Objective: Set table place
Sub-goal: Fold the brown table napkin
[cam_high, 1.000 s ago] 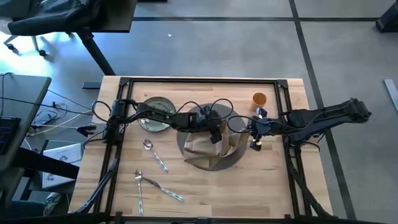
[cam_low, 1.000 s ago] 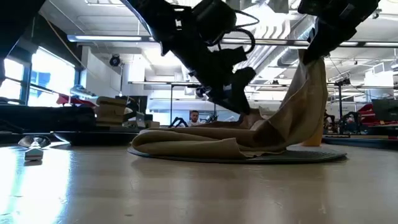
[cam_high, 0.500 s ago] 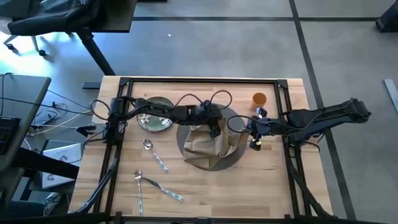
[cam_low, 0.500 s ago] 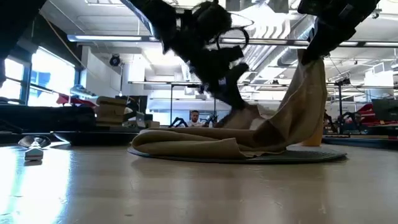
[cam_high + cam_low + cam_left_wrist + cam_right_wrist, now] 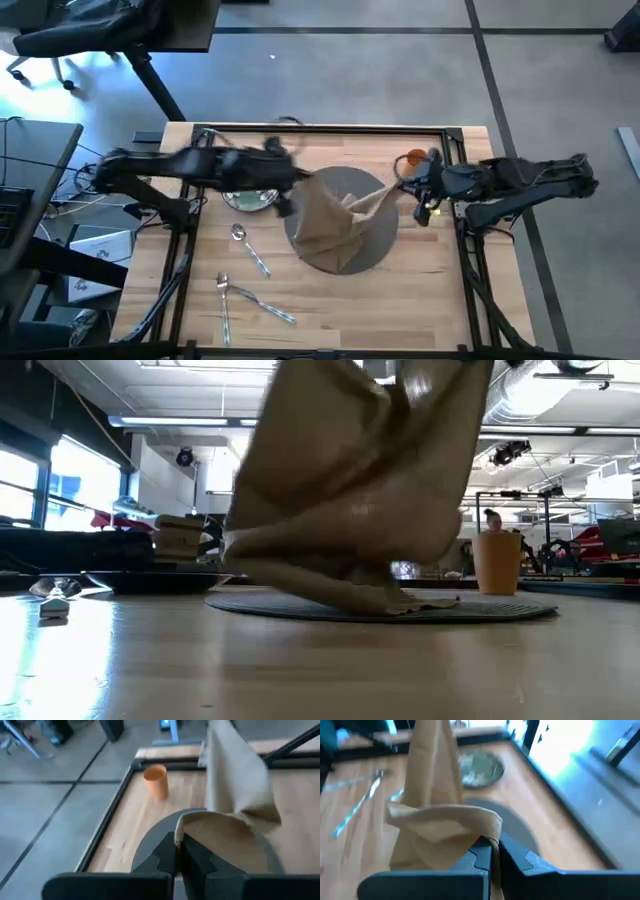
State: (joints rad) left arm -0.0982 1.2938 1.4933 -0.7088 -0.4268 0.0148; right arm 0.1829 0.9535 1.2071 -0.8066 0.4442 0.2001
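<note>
1. The right gripper (image 5: 494, 851) has its two dark fingers pressed together on a folded edge of the beige cloth napkin (image 5: 335, 215), pinching it just right of the mat, near the orange cup (image 5: 416, 160).
2. The left gripper (image 5: 178, 851) likewise pinches the napkin's opposite edge between closed fingers; in the high view it sits (image 5: 285, 205) at the mat's left rim, beside the plate.
3. Between the two grippers the napkin hangs lifted and bunched; in the low view its cloth (image 5: 355, 490) rises in a tall drape, with only its lower folds touching the mat.
4. The round grey woven mat (image 5: 372, 250) lies flat near the middle of the table (image 5: 420, 290), partly covered by the napkin.
5. The small green floral plate (image 5: 250, 198) rests on the wood left of the mat, partly under the left arm.
6. The orange cup stands upright near the table's far right corner, apart from the mat.
7. A spoon (image 5: 248, 246) lies left of the mat, and further cutlery (image 5: 250, 298) lies nearer the front left corner, well apart from the mat.
</note>
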